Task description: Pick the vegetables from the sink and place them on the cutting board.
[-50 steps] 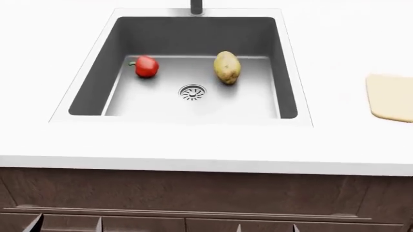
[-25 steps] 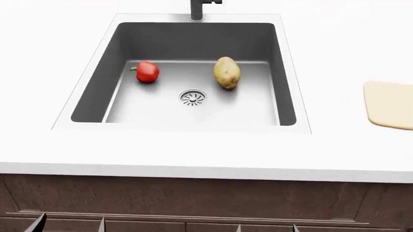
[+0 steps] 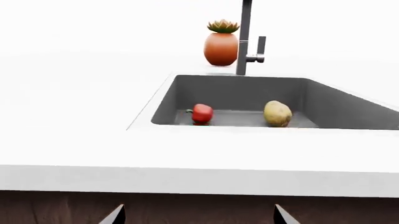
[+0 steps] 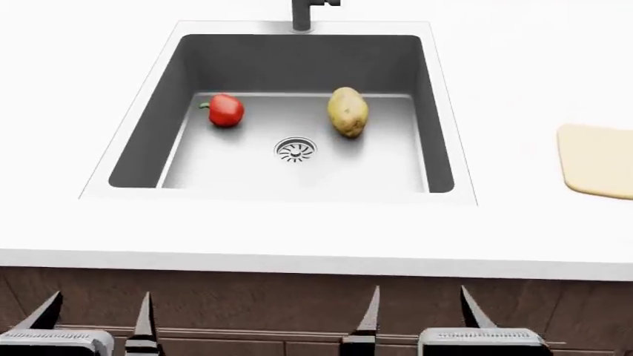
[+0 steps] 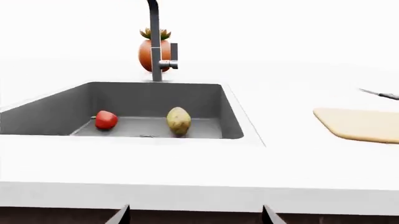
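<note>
A red bell pepper [image 4: 225,110] lies at the back left of the grey sink [image 4: 138,141]. A yellow-brown potato [image 4: 348,112] lies at the back right, beyond the round drain [image 4: 296,150]. Both also show in the left wrist view, pepper [image 3: 201,114] and potato [image 3: 277,114], and in the right wrist view, pepper [image 5: 106,120] and potato [image 5: 179,121]. The tan cutting board [image 4: 597,170] lies on the counter at the right edge, and shows in the right wrist view [image 5: 361,124]. My left gripper [image 4: 94,315] and right gripper [image 4: 420,308] are open and empty, low in front of the cabinet, below the counter edge.
A steel faucet [image 4: 302,13] stands behind the sink. An orange-red round pot with a green plant [image 3: 221,44] stands behind the faucet. A knife [image 5: 381,94] lies beyond the board. The white counter [image 4: 296,230] has a front edge over dark brown cabinet fronts [image 4: 267,304].
The view shifted slightly a second ago, then held still. Both grippers have risen into the bottom of the head view, fingers spread.
</note>
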Controlling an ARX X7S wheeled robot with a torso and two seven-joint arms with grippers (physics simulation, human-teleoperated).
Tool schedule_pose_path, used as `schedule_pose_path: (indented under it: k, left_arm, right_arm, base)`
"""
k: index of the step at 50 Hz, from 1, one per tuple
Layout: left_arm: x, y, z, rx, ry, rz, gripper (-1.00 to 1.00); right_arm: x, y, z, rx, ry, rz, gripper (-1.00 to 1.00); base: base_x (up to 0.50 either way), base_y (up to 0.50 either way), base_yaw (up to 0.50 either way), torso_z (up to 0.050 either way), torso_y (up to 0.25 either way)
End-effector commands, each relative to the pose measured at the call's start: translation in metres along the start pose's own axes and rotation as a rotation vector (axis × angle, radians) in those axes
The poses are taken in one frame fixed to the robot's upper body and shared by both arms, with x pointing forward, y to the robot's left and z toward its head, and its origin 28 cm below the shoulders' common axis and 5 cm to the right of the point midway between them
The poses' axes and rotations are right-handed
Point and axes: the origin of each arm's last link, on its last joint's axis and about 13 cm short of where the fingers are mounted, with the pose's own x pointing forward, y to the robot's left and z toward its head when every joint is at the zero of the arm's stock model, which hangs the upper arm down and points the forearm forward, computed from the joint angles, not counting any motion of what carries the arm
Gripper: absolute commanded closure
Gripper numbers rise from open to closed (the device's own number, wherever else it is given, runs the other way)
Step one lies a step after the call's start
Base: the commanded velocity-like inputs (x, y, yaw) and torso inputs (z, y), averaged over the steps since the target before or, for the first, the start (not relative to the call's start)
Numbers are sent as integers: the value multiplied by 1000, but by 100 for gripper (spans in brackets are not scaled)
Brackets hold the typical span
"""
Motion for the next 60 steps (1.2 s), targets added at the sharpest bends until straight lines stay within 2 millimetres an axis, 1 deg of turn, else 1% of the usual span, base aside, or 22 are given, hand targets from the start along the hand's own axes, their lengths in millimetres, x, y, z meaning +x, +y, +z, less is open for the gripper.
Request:
schedule_pose_path:
  k: [1,2,3,5,6,7,9,10,11,12,13,17,20,22,23,25,27,30,32,45,55,60]
  left_arm:
    - [12,4,69,-6,-36,-11,-100]
    - [10,1,81,-59,-23,-70,-100]
    - [9,0,94,-46,-25,-97,-100]
    - [13,2,124,-12,-34,-103,-100]
    - [14,3,131,-14,-58,-115,-100]
    - [22,4,147,-11,-62,-124,-100]
    - [32,3,165,-56,-39,-154,-100]
    - [39,4,170,-24,-41,-161,-100]
    - [39,4,170,-24,-41,-161,-100]
    - [55,6,181,-9,-34,-154,-100]
    - [66,5,184,-39,2,-146,-100]
    - [92,5,187,30,6,-127,-100]
    - [105,7,205,56,-8,-90,-100]
    - [106,7,206,67,13,-78,-100]
    - [105,6,202,122,44,-113,-100]
    - [102,6,205,71,32,-147,-100]
    - [103,7,203,146,7,-139,-100]
    - [109,10,202,93,26,-98,-100]
    - [104,12,200,116,23,-104,-100]
    - [104,17,192,125,83,-114,-100]
    - [108,24,173,125,116,-95,-100]
    - [109,28,177,127,109,-80,-100]
  right_arm:
    - [17,-20,90,-44,-117,12,-100]
    - [17,-22,102,18,-115,28,-100]
    - [16,-24,113,67,-110,39,-100]
    - [17,-29,137,-14,-134,31,-100]
    - [19,-30,143,-11,-132,41,-100]
    - [26,-35,156,-16,-121,46,-100]
    - [36,-37,168,-9,-62,102,-100]
    - [43,-38,173,-13,-55,99,-100]
    - [52,-39,180,-42,-49,105,-100]
    - [57,-40,182,-54,-41,110,-100]
    - [66,-40,183,-69,-14,128,-100]
    - [90,-43,184,11,41,136,-100]
    - [96,-43,187,-23,50,141,-100]
    - [97,-40,187,-43,67,154,-100]
    - [98,-40,184,-53,83,159,-100]
    - [98,-41,183,-68,92,150,-100]
    - [95,-42,182,-67,100,151,-100]
    - [92,-41,180,-63,106,169,-100]
    - [87,-41,180,-69,94,181,-100]
    - [92,-41,171,-64,128,195,-100]
    - [96,-40,172,-94,141,215,-100]
    - [99,-39,169,-85,141,216,-100]
  base:
    - [0,0,0,0,0]
    - [0,0,0,0,0]
    - [0,0,0,0,0]
    - [0,0,0,0,0]
    - [0,0,0,0,0]
    - [0,0,0,0,0]
    - [0,0,0,0,0]
    - [0,0,0,0,0]
    - [0,0,0,0,0]
    - [0,0,0,0,0]
    - [0,0,0,0,0]
    - [0,0,0,0,0]
    - [0,0,0,0,0]
    - [0,0,0,0,0]
    - [0,0,0,0,0]
    - [0,0,0,0,0]
    - [0,0,0,0,0]
    - [0,0,0,0,0]
    - [227,0,0,0,0]
    - [493,0,0,0,0]
    - [500,0,0,0,0]
    - [500,0,0,0,0]
